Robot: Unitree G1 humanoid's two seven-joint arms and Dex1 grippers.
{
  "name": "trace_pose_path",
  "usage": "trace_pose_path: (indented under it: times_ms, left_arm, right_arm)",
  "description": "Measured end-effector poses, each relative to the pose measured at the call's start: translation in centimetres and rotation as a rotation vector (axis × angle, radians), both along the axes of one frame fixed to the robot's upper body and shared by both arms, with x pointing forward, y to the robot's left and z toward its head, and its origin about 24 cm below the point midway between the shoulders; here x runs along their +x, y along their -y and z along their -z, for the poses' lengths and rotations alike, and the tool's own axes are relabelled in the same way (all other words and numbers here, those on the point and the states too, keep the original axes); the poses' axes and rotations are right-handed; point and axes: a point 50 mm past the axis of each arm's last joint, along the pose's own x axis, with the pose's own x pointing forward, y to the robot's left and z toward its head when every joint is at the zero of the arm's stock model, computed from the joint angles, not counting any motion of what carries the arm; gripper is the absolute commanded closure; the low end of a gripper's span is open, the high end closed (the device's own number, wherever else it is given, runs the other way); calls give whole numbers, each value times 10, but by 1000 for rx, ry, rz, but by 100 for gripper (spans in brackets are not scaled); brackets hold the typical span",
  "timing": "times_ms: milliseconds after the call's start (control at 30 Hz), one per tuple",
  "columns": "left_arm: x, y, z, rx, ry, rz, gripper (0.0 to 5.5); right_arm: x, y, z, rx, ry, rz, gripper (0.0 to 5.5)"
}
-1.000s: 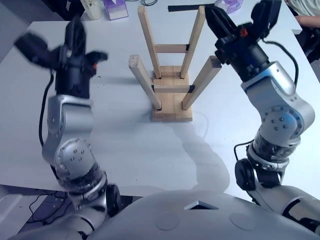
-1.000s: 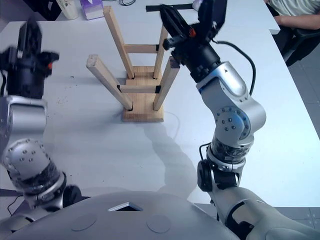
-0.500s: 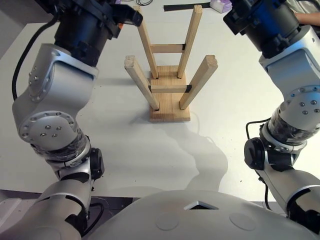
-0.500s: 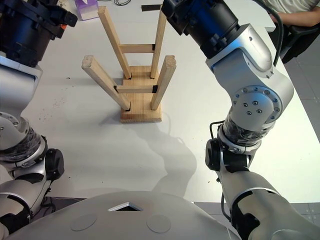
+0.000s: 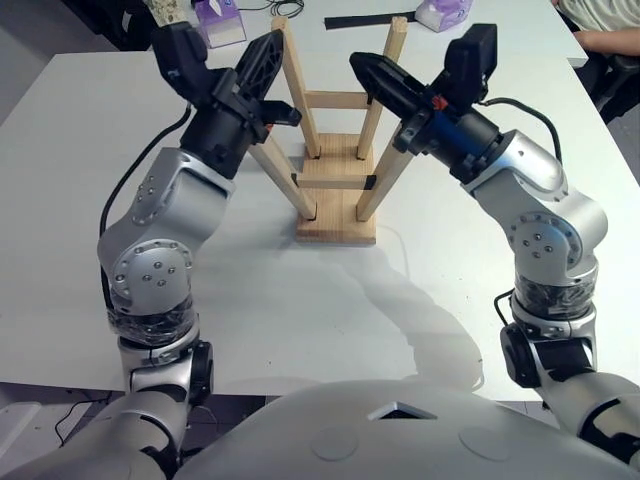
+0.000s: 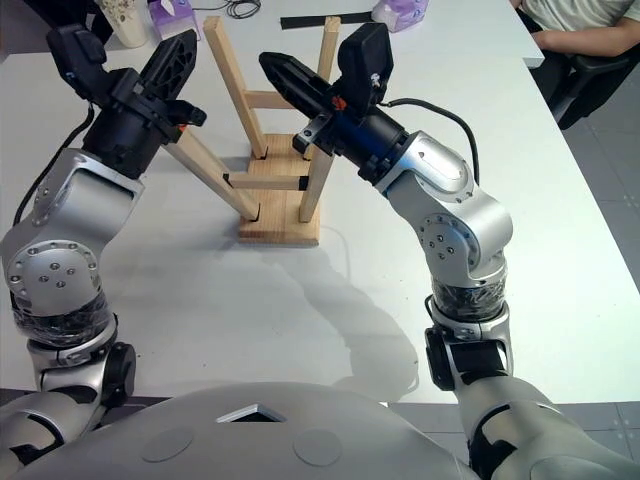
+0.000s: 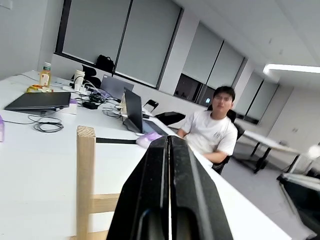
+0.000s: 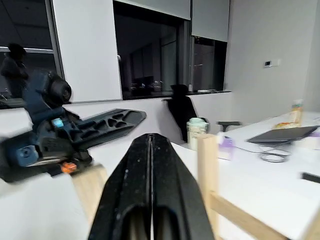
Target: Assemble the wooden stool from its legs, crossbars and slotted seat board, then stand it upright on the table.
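The wooden stool stands upside down on the white table, its seat board (image 5: 335, 225) flat on the table and all legs pointing up. Crossbars (image 5: 340, 98) join the legs. My left gripper (image 5: 276, 42) is shut on nothing and hovers over the top of the near left leg (image 5: 285, 175), close beside the far left leg (image 5: 296, 90). My right gripper (image 5: 360, 64) is also shut and empty, and points at the far right leg (image 5: 378, 105) above the near right leg (image 5: 385, 180). In the right wrist view my right gripper (image 8: 150, 137) faces the left gripper (image 8: 95, 127).
A purple pack (image 5: 217, 18), a cup (image 5: 170, 10), a black strip (image 5: 352, 20) and a second purple pack (image 5: 440, 12) lie along the table's far edge. Bare table (image 5: 300, 310) spreads in front of the stool and to both sides.
Both arms have come down from high at the picture's top and swung inward, so the two shut grippers now sit close to the stool's leg tops. The stool has stayed put.
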Motion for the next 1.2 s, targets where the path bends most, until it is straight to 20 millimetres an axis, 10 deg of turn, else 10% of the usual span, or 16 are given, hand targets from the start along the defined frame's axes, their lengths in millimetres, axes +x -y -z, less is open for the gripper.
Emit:
trace_pose_path:
  times_ms: [133, 233, 300, 467, 700, 900, 1200]
  left_arm:
    - [-7, -8, -15, -162, 63, 37, 548]
    - [-23, -46, -66, -306, 324, -28, 548]
    - [-34, -80, -78, -338, 423, -98, 548]
    - [-27, -113, 8, 80, 93, -104, 548]
    - [-75, -100, 134, 516, -400, 351, 548]
    - [-55, -85, 128, 623, -293, 416, 548]
    - [-30, -79, 138, 723, -256, 399, 548]
  right_arm:
    - [1, 13, -26, 226, -34, -40, 550]
    - [6, 49, -75, 414, 98, 24, 550]
    - [16, 72, -72, 368, 101, 141, 550]
    - [35, 67, 37, -120, -91, 212, 550]
    - [61, 38, 115, -415, -158, -35, 550]
    - [78, 21, 108, -557, -32, -320, 550]
    - [46, -21, 115, -576, 36, -727, 550]
